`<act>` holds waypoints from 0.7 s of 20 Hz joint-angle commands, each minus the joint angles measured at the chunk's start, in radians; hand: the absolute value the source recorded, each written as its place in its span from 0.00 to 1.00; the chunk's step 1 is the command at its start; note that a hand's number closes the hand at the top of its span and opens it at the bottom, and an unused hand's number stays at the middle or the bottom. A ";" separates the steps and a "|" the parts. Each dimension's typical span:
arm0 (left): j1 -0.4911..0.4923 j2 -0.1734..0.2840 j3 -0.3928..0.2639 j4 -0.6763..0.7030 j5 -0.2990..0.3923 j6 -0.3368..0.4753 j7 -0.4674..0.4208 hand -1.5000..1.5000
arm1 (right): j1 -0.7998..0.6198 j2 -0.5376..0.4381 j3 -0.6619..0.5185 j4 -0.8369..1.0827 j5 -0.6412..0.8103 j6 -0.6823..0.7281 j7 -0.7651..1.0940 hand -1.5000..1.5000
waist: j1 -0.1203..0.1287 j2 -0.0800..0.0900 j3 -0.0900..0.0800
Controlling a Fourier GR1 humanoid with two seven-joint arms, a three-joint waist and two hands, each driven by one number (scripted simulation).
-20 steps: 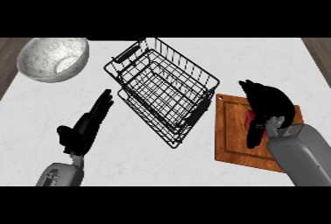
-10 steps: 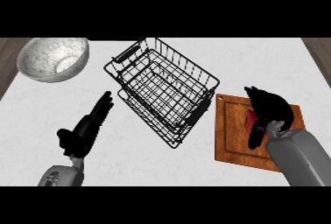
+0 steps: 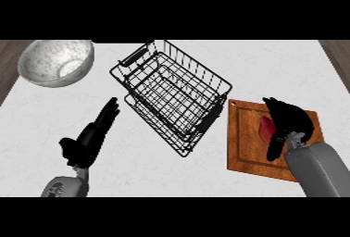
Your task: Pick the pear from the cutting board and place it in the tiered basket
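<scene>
White marbled worktop (image 3: 273, 69) is carrying everything; black wire tiered basket (image 3: 174, 95) is sitting tilted at centre, open and apparently empty, so it is waiting as the target; brown wooden cutting board (image 3: 246, 148) is lying just right of it, close enough for a short carry; speckled grey round bowl (image 3: 54, 62) is standing far left, out of the way. Left hand (image 3: 89, 139) is resting near the lower left, fingers straight and released. Right hand (image 3: 290, 122) is hovering over the board, fingers curling down around the red pear (image 3: 265, 126), probably closing on it; pear is lying on the board, partly hidden; contact unclear.
</scene>
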 commanded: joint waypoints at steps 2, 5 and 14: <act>0.017 -0.014 0.007 0.002 -0.005 -0.018 -0.018 0.50 | -0.007 -0.018 -0.035 0.125 0.057 -0.049 -0.127 0.00 | 0.002 0.000 0.000; 0.022 -0.004 0.012 -0.072 -0.002 -0.022 0.053 0.50 | -0.045 0.020 -0.051 0.233 0.084 -0.106 -0.164 0.00 | 0.005 0.001 0.000; -0.029 -0.023 0.039 0.071 -0.026 -0.022 -0.034 0.50 | -0.082 0.055 -0.086 0.236 0.084 -0.230 -0.318 1.00 | 0.002 0.001 0.000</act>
